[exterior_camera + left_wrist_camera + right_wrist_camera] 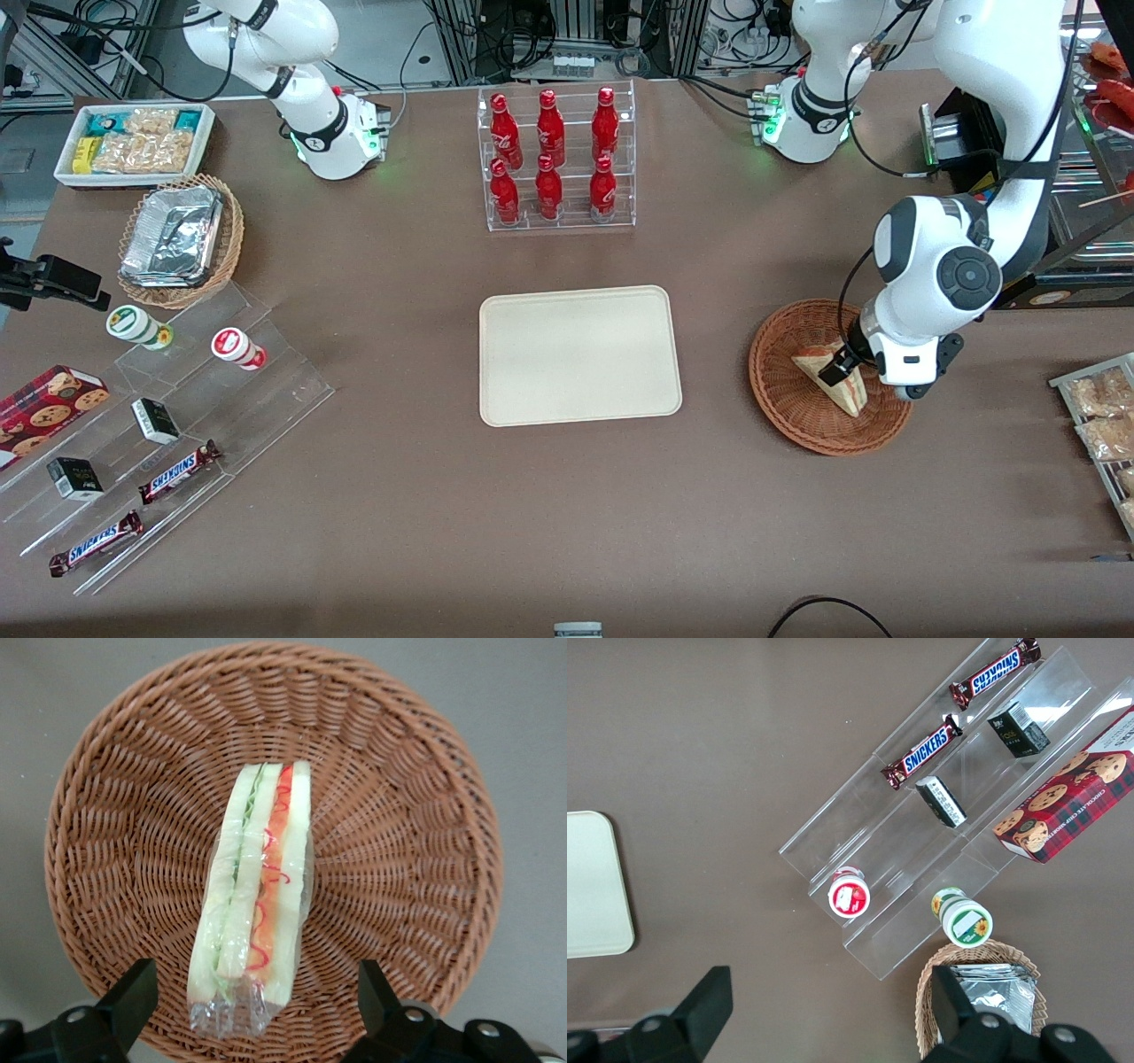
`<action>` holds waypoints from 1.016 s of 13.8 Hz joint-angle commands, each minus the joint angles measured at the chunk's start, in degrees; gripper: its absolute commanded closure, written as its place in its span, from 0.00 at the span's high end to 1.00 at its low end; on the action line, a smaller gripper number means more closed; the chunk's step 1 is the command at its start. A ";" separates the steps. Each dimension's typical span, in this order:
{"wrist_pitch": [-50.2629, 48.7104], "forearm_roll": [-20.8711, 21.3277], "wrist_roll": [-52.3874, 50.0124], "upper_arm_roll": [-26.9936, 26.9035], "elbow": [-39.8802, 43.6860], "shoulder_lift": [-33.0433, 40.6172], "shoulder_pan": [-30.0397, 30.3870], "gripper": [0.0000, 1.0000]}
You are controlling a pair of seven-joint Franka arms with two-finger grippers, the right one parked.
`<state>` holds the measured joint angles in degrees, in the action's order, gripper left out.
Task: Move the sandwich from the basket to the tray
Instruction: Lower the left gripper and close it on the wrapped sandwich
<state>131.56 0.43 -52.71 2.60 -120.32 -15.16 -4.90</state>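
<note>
The sandwich (pixel 849 392), a plastic-wrapped white-bread wedge with red and green filling stripes, lies in the round reddish-brown basket (pixel 780 390) toward the working arm's end of the table. In the left wrist view the sandwich (pixel 261 895) rests on its side across the middle of the basket (pixel 407 842). My left gripper (pixel 840 365) hangs low over it, open; its black fingers (pixel 131 997) stand on either side of the wedge's wrapped end (pixel 252 997), apart from it. The cream-beige tray (pixel 580 354) lies flat at the table's middle with nothing on it.
A clear rack of red bottles (pixel 556 159) stands farther from the front camera than the tray. Toward the parked arm's end are a stepped acrylic shelf (pixel 177 425) with snack bars and cups, a tan wicker basket with foil (pixel 177 239) and a white bin (pixel 133 142). Snack packets (pixel 1099 408) lie near the table's edge by the working arm.
</note>
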 commanded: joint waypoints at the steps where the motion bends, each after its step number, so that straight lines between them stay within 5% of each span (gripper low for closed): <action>1: 1.15 0.01 -1.16 -0.23 0.09 -1.54 -0.20 1.00; 7: 3.26 0.01 -1.34 -0.31 0.00 -4.35 -0.03 0.96; 10: 3.35 0.01 -1.43 -0.40 -0.09 -4.62 0.06 0.00; 14: 0.29 0.01 -1.25 -0.40 0.96 -2.69 -0.03 0.00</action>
<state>133.95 0.43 -53.10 2.30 -120.07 -19.55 -4.83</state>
